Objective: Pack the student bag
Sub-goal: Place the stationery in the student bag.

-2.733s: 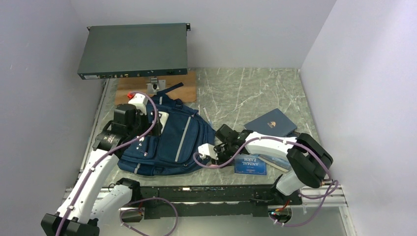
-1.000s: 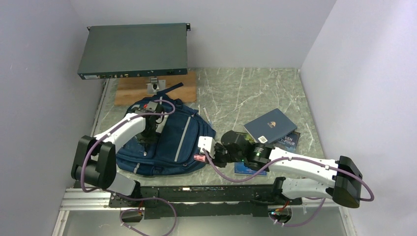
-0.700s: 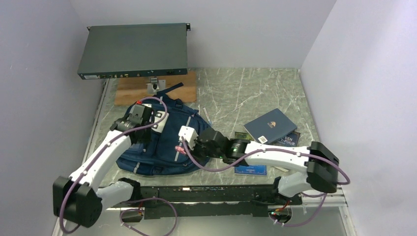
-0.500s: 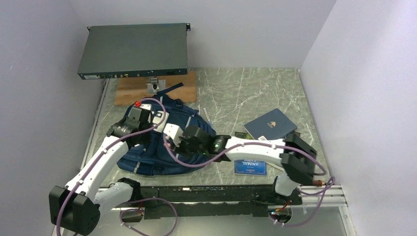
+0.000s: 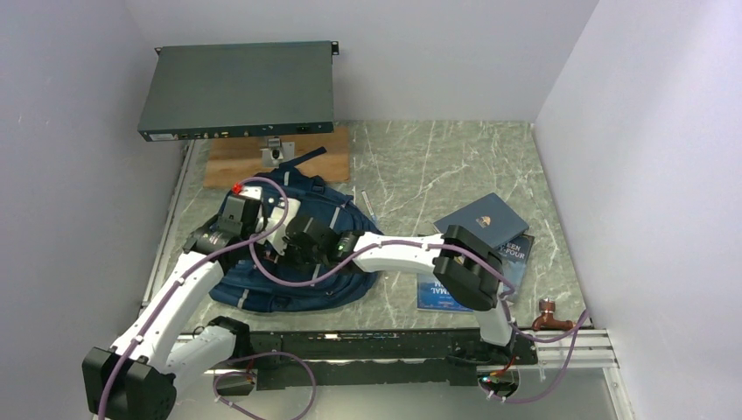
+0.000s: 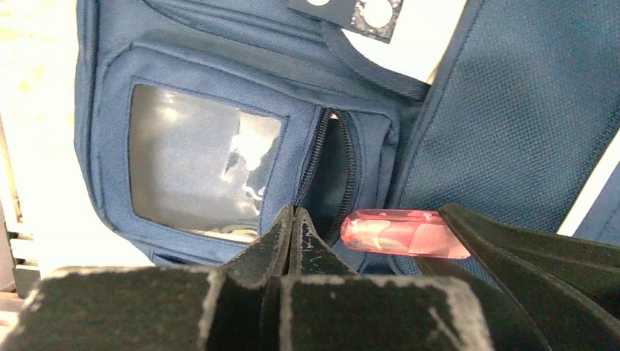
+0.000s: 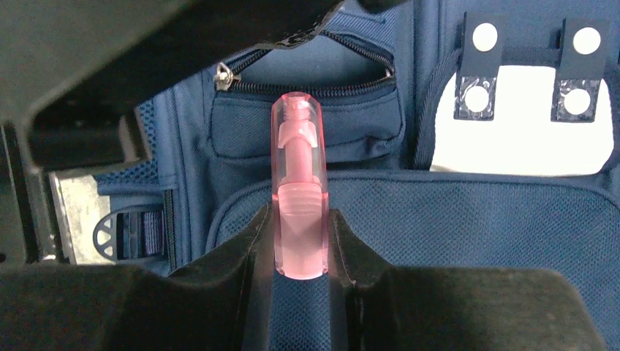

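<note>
Two grippers over the student bag (image 5: 293, 293), lying flat beneath them. I see left gripper (image 6: 292, 219) fingers pressed together at the bag's open zip pocket (image 6: 333, 175); right gripper (image 7: 298, 223) pinches a pink pen (image 7: 298, 168) pointing at it. Books (image 5: 479, 219) right of bag.

A navy-blue student bag (image 5: 289, 293), striped in pale grey and bearing a white patch, lies on a green table (image 5: 437, 166) veined with white. Over the bag, a translucent pink pen (image 7: 297, 146) sits in the black right gripper (image 7: 299, 219). Right of the bag are a dark blue book (image 5: 481, 220) with a gold emblem and a brighter blue paperback (image 5: 433, 299) lettered in white. Behind the bag are a brown wooden board (image 5: 229, 168) and a dark grey-green case (image 5: 238, 87).
</note>
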Action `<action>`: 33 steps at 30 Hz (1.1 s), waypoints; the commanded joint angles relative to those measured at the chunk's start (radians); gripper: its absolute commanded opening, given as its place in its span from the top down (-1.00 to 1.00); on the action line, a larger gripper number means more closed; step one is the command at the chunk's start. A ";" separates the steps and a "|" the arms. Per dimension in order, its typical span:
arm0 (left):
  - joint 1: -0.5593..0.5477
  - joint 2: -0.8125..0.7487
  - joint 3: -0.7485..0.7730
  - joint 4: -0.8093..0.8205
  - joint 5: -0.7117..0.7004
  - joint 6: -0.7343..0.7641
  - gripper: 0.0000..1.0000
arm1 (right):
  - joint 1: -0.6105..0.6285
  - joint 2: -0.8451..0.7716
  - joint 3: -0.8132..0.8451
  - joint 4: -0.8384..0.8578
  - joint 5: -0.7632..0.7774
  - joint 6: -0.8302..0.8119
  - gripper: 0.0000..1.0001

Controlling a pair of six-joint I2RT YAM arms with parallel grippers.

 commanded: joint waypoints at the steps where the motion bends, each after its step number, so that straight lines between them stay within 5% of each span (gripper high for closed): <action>1: -0.015 -0.031 0.013 0.084 0.031 -0.001 1.00 | 0.004 0.058 0.094 0.035 0.006 -0.005 1.00; 7: -0.015 -0.026 0.011 0.088 0.045 -0.004 1.00 | 0.005 0.081 0.070 0.111 0.052 -0.061 1.00; 12: -0.015 -0.022 0.008 0.091 0.028 -0.009 1.00 | -0.024 -0.073 -0.227 0.457 0.015 0.094 1.00; 22: -0.014 -0.020 0.008 0.114 0.050 0.012 1.00 | -0.079 -0.164 -0.422 0.671 -0.211 0.374 1.00; 33: -0.014 -0.098 -0.020 0.166 0.087 0.039 1.00 | -0.233 0.066 -0.144 0.536 -0.736 1.005 1.00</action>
